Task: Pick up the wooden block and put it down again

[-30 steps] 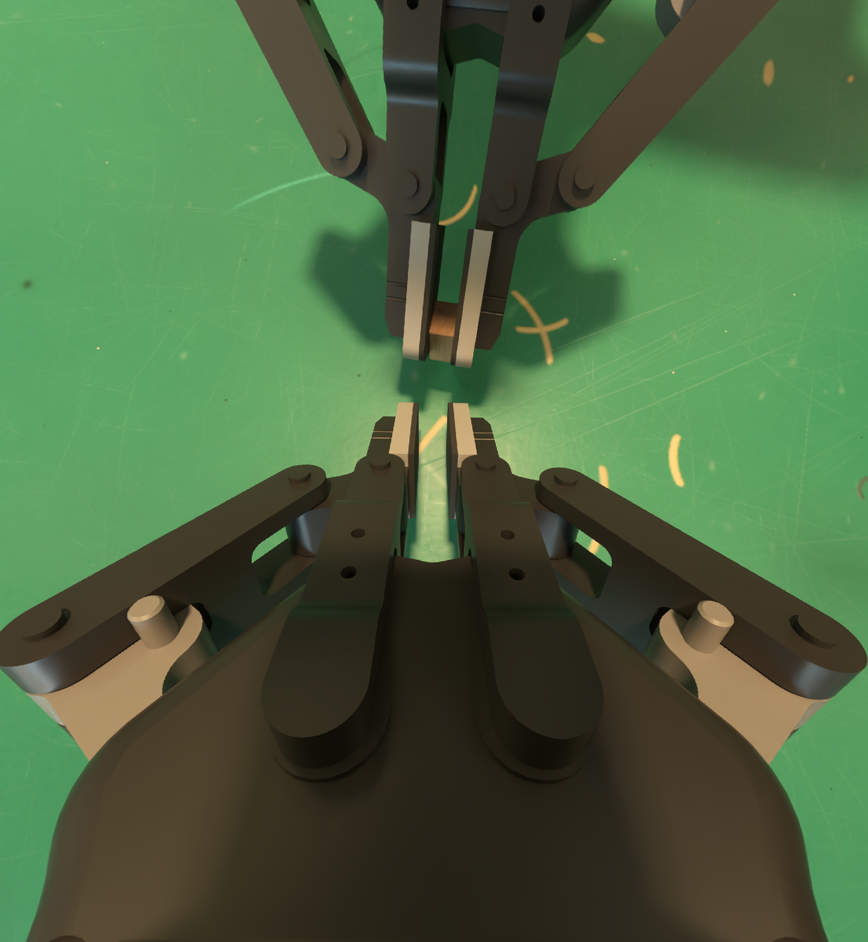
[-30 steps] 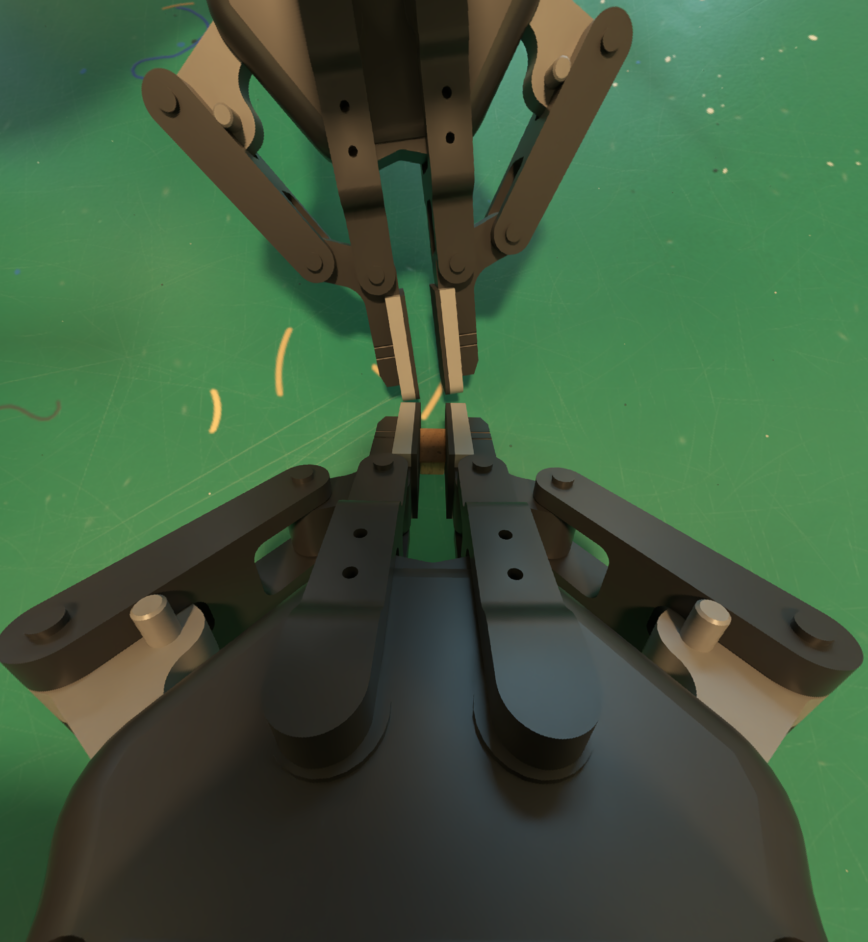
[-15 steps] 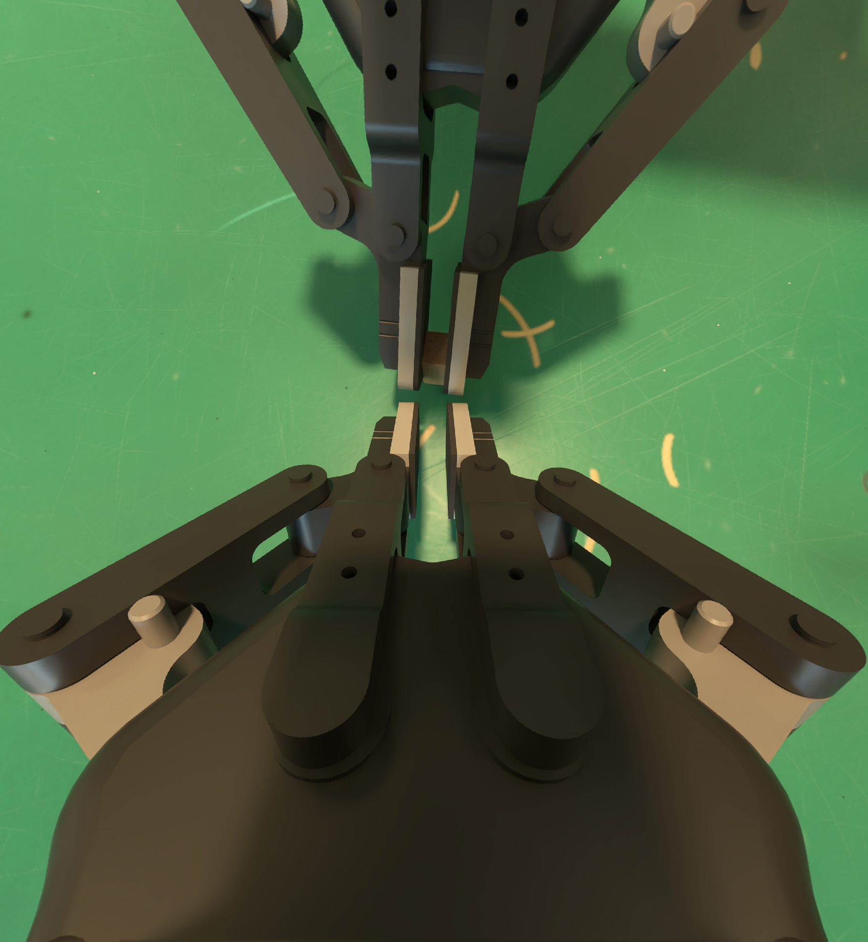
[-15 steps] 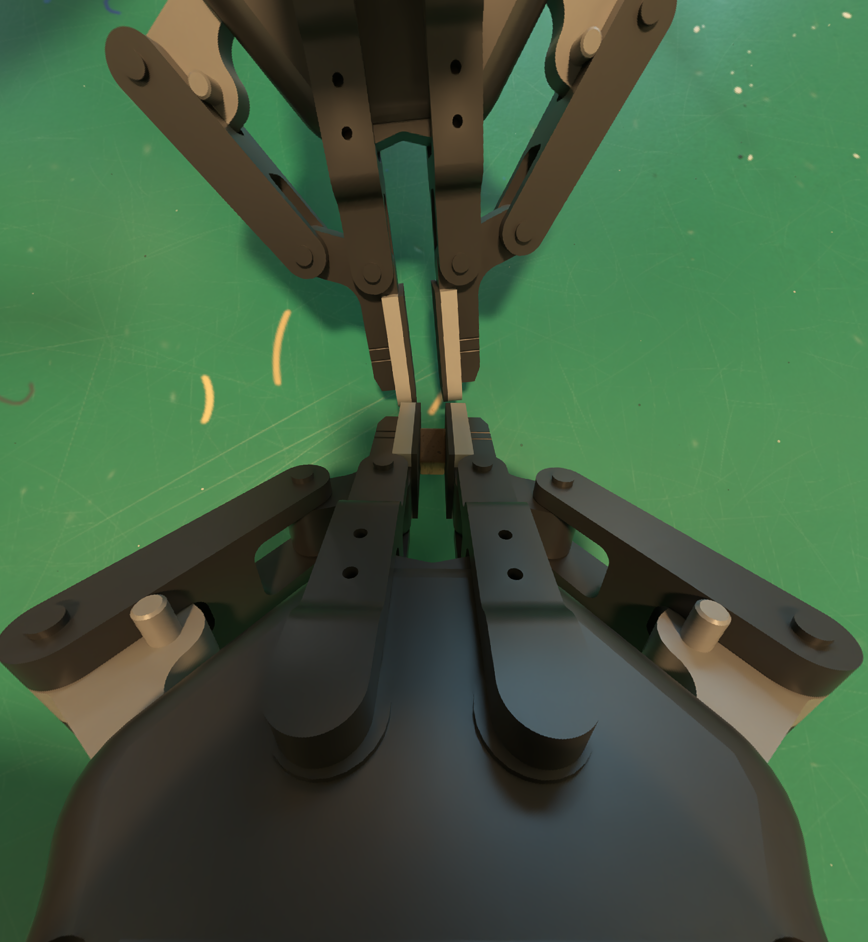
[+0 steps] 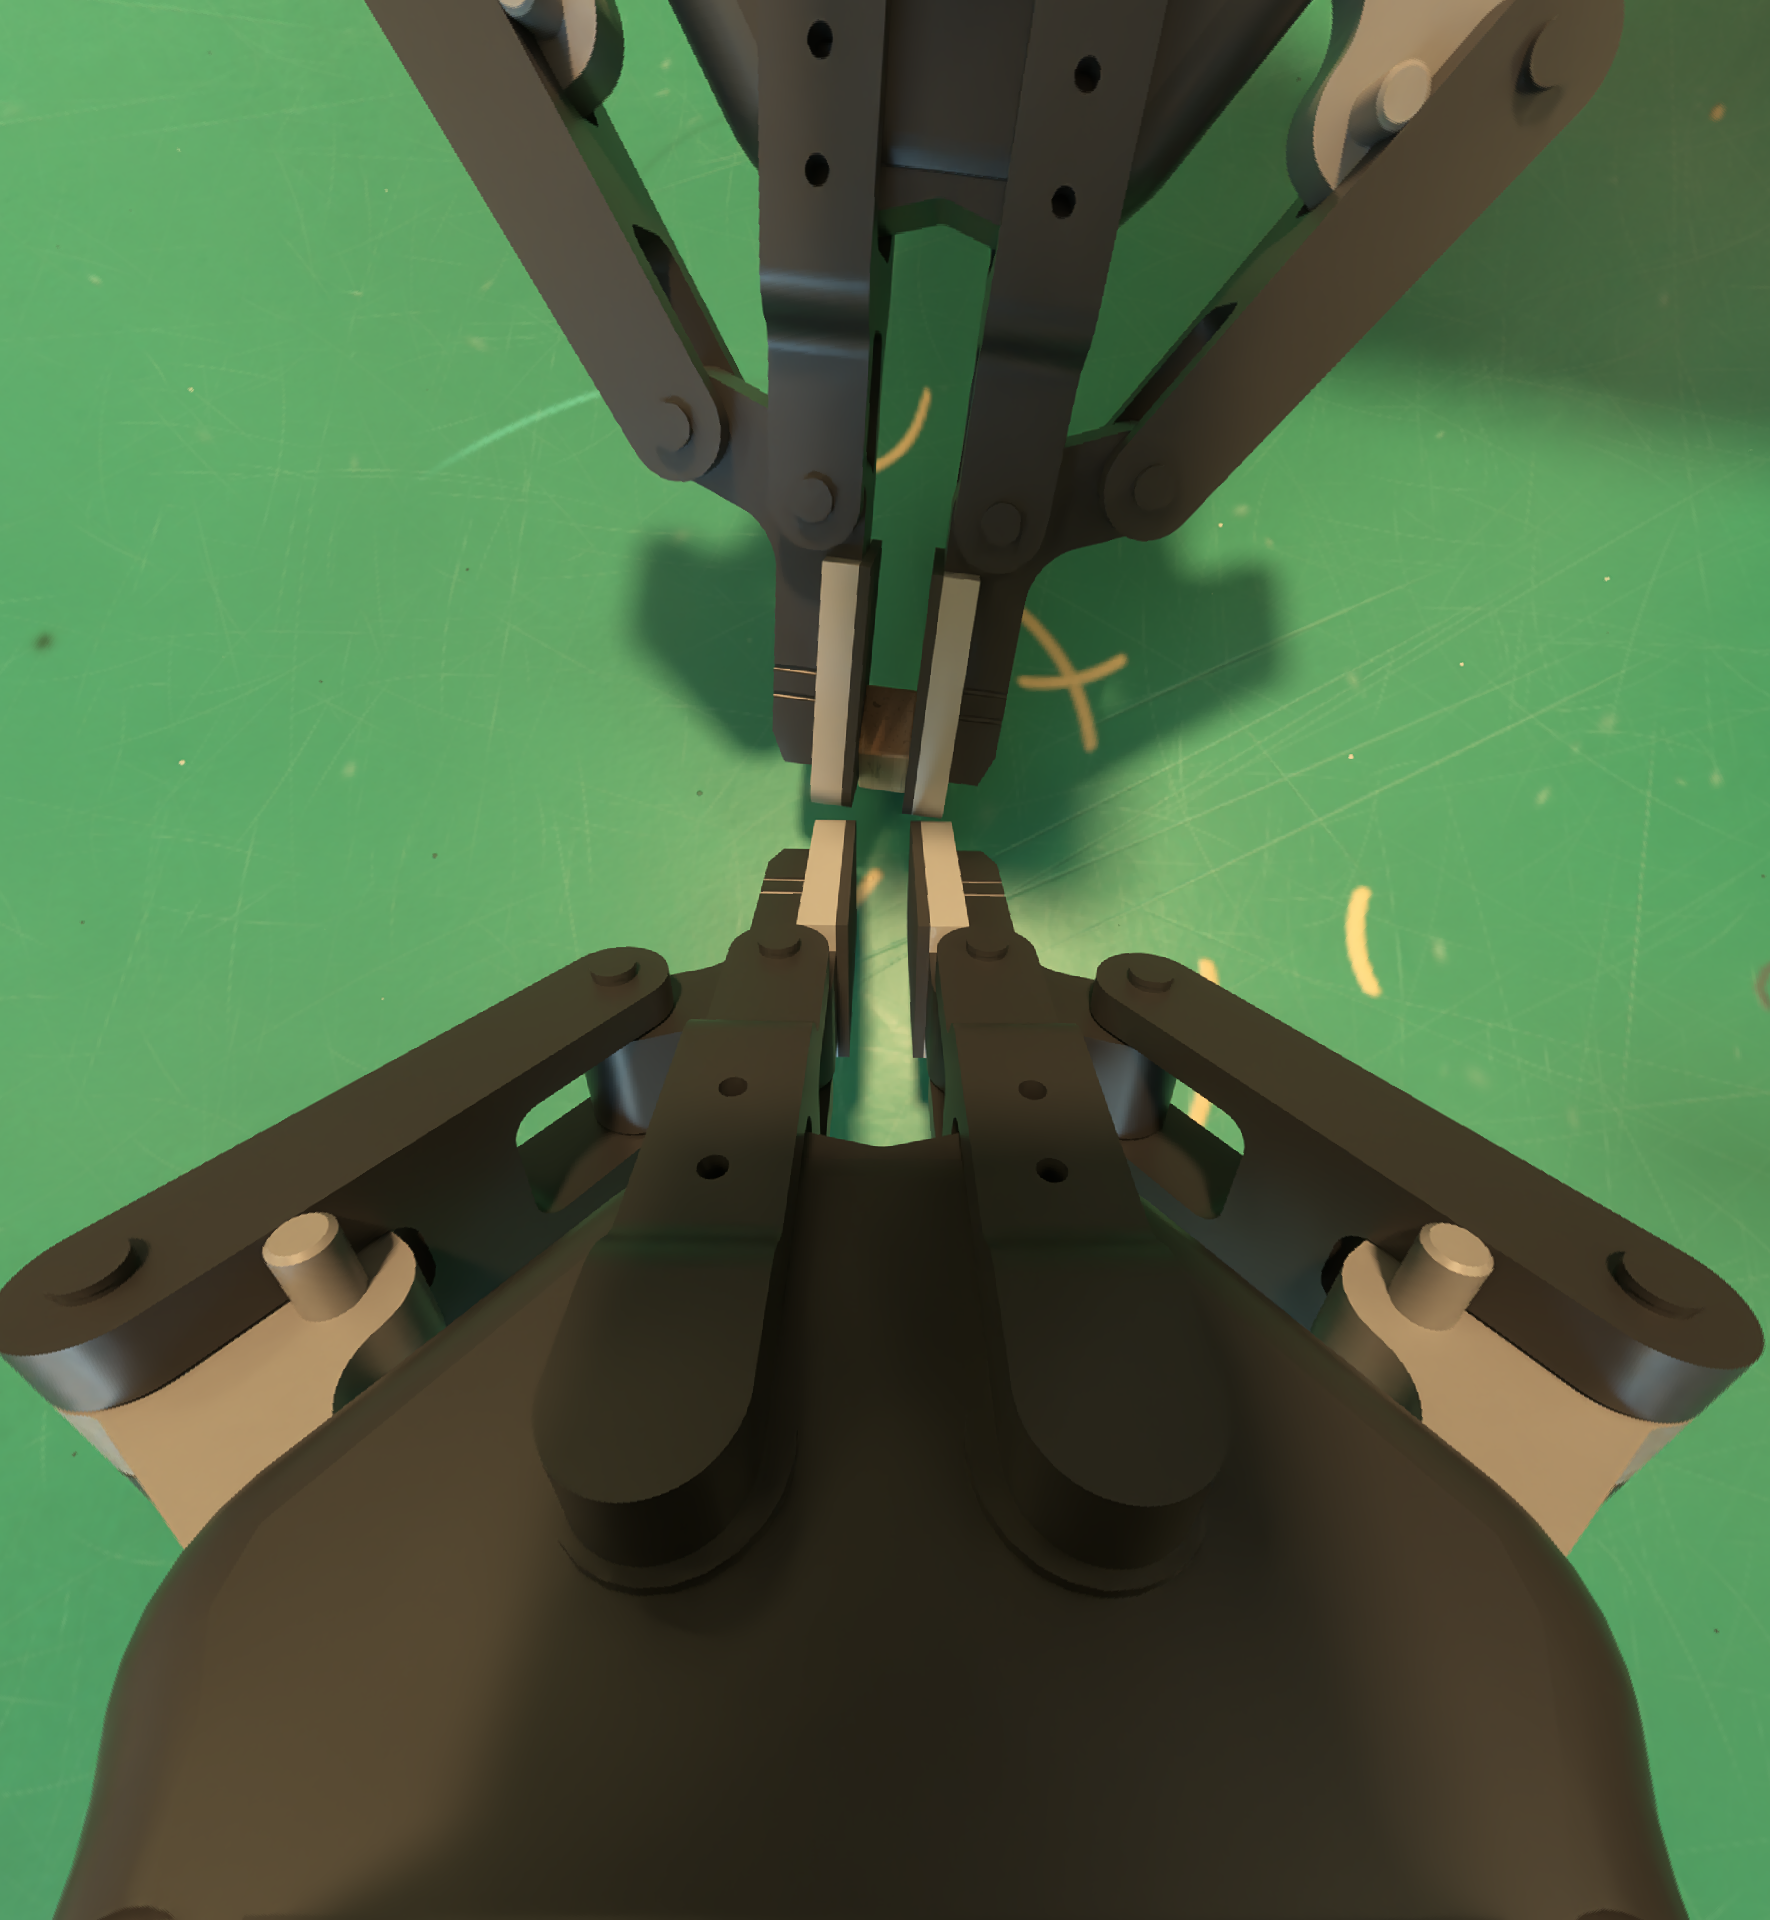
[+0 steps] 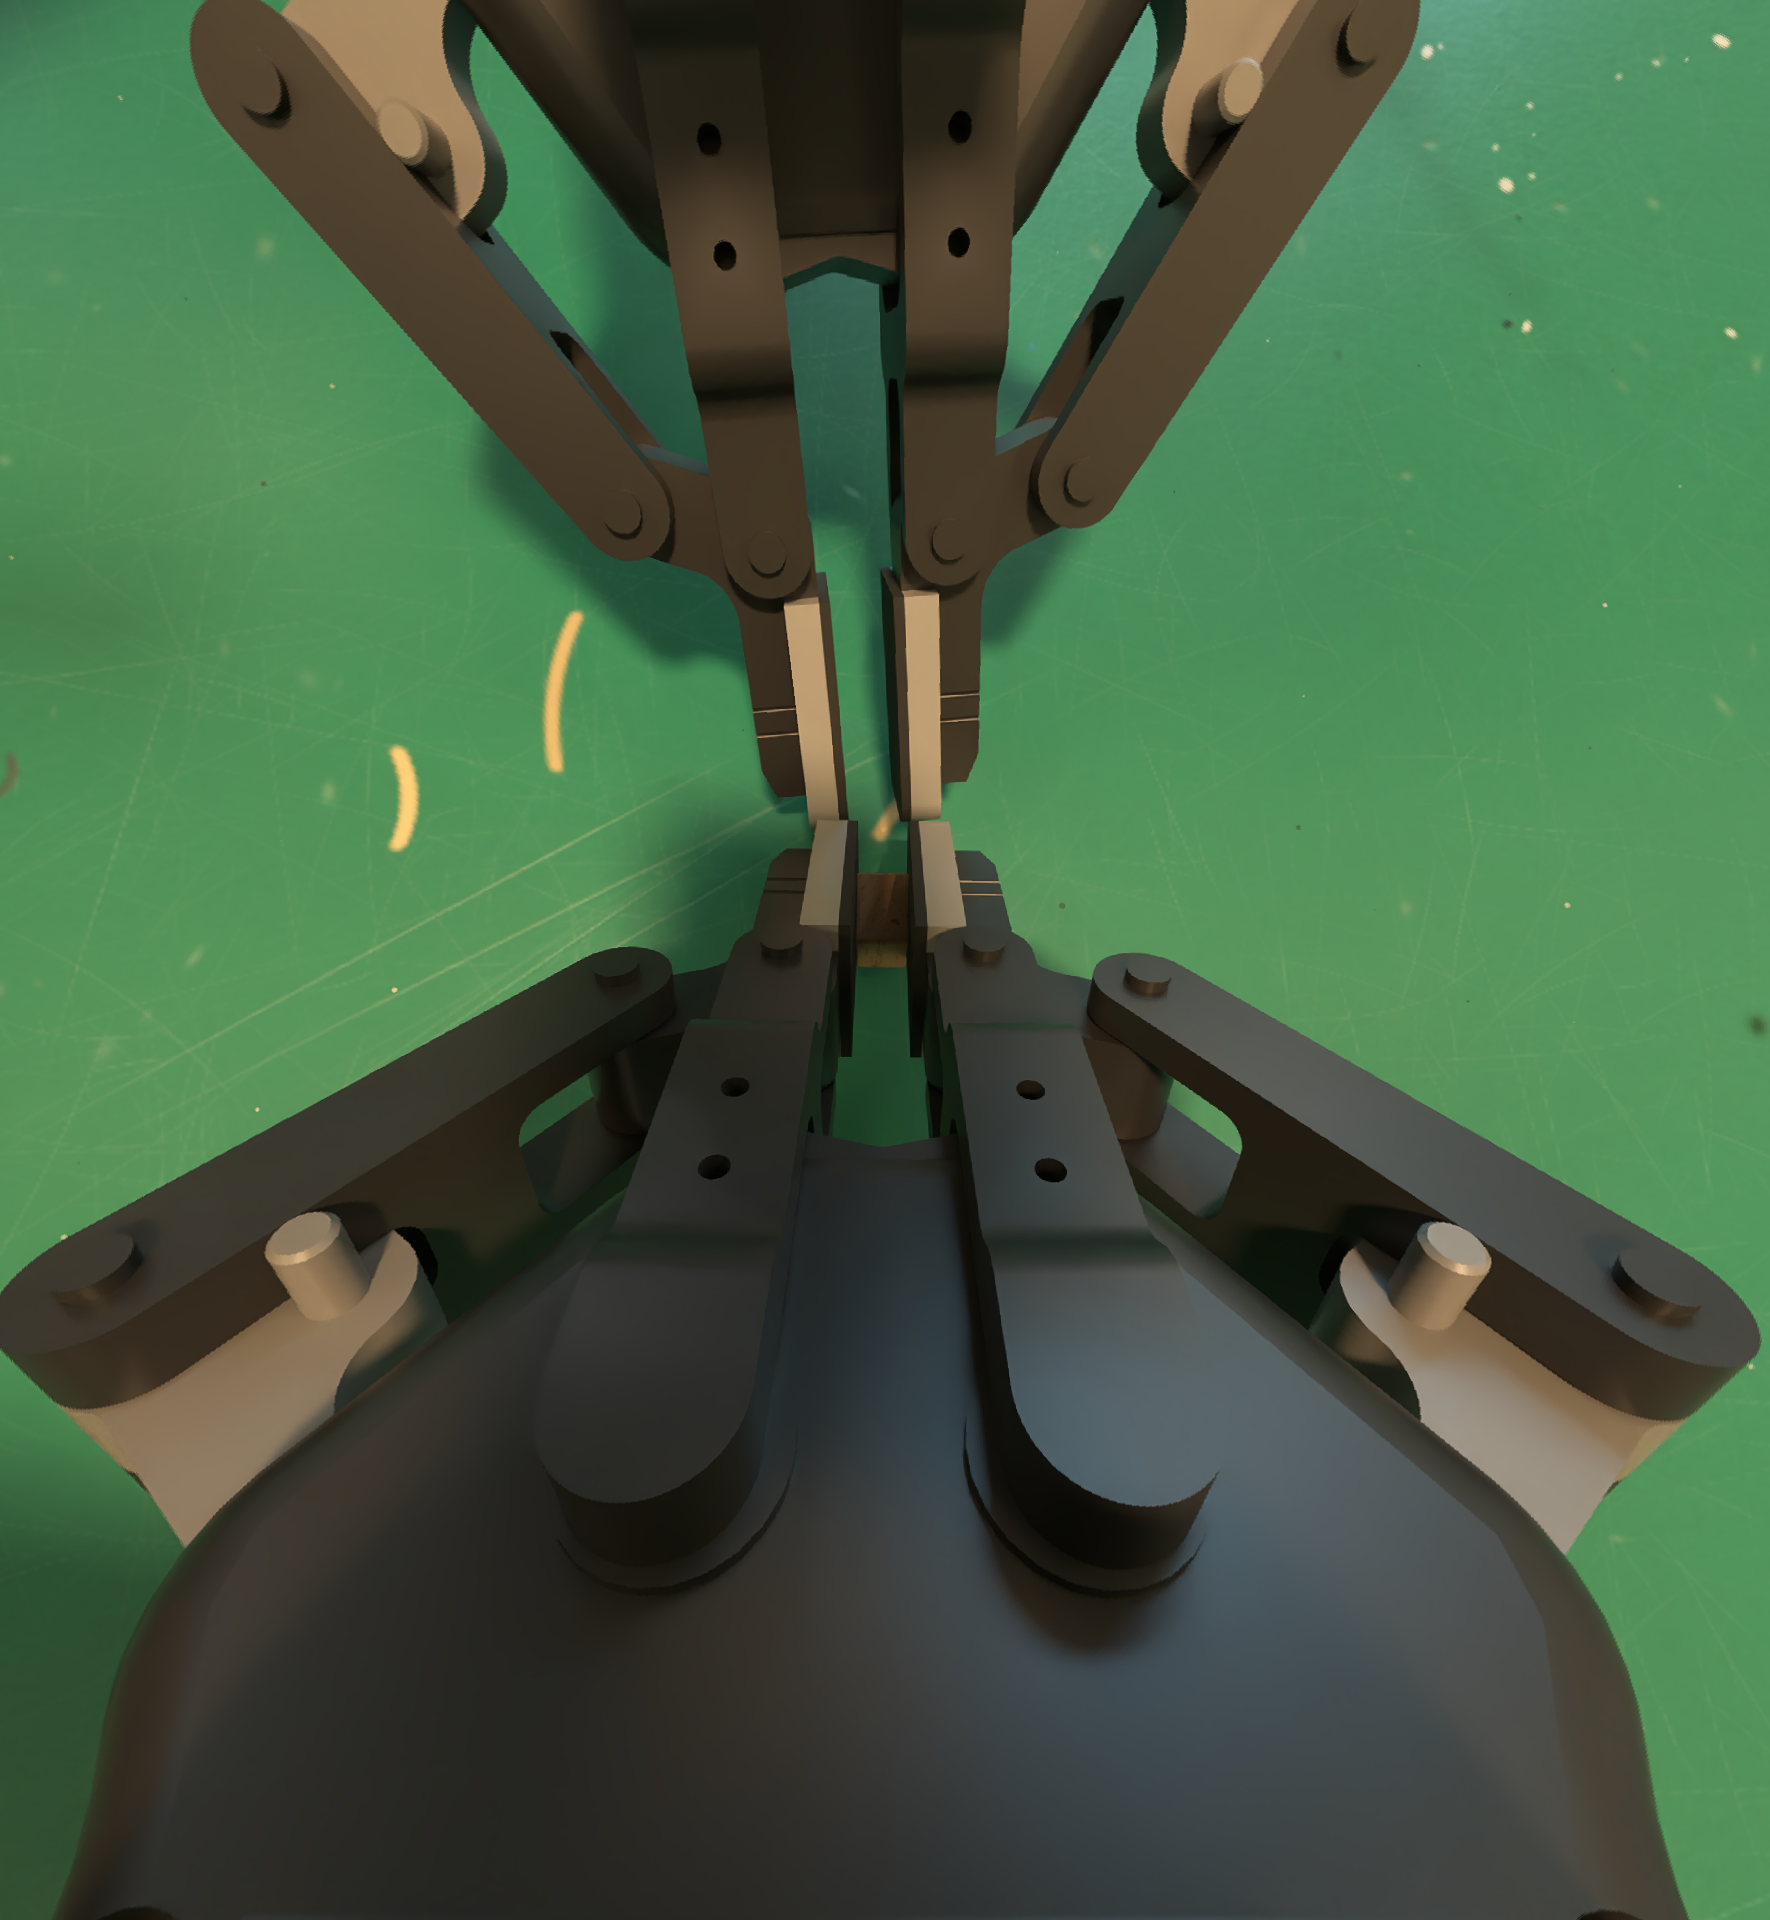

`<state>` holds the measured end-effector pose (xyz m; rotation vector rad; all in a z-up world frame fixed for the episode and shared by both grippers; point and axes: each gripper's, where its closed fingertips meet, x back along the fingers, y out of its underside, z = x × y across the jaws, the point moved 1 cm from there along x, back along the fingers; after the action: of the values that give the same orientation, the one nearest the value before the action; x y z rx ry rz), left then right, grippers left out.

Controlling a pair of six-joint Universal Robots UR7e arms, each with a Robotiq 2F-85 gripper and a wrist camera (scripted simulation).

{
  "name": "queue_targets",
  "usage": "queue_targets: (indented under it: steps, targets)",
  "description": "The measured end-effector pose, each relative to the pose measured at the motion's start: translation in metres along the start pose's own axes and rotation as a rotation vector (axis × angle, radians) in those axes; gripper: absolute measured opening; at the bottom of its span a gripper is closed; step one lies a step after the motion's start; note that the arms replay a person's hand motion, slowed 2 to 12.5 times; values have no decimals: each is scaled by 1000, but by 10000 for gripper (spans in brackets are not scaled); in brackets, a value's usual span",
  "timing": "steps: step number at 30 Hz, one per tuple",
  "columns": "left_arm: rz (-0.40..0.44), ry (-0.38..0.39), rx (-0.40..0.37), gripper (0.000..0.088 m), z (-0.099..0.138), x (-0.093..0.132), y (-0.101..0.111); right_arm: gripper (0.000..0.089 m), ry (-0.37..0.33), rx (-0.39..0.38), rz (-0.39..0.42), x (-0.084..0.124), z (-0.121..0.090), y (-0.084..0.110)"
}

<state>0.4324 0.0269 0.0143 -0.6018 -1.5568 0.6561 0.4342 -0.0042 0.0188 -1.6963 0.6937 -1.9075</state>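
Observation:
The wooden block [image 6: 881,904] is a small brown cube held between the pads of my right gripper [image 6: 879,831], which is shut on it above the green mat. In the left wrist view the block [image 5: 883,740] shows between the right gripper's [image 5: 879,800] pale pads at the top. My left gripper [image 5: 879,831] points at it tip to tip. Its jaws stand a narrow gap apart with nothing between them. In the right wrist view the left gripper [image 6: 870,805] hangs at the top, its tips almost touching mine.
A scratched green mat [image 5: 237,623] covers the whole surface, with small orange curved marks [image 5: 1364,940] and the grippers' shadows on it. No other objects show in either view.
The two grippers have drawn closer, so their fingertips now nearly meet. The right gripper still holds the block. The left gripper's jaw gap has not changed.

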Motion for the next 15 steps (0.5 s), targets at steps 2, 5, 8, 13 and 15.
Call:
queue_targets:
  steps: [2,5,8,13,15]
  targets:
    - [-1,-1,-2,90,0,0,0,84,6,7,-4,0,0,0]
    - [-3,-1,-4,89,0,0,0,85,13,14,-9,0,0,0]
    - [-4,0,-7,84,1,0,1,84,16,15,-13,-1,0,0]
    - [-5,3,-8,72,1,0,1,85,21,19,-22,-1,0,0]
    - [-6,3,-8,71,2,-1,1,85,25,23,-29,-1,0,0]
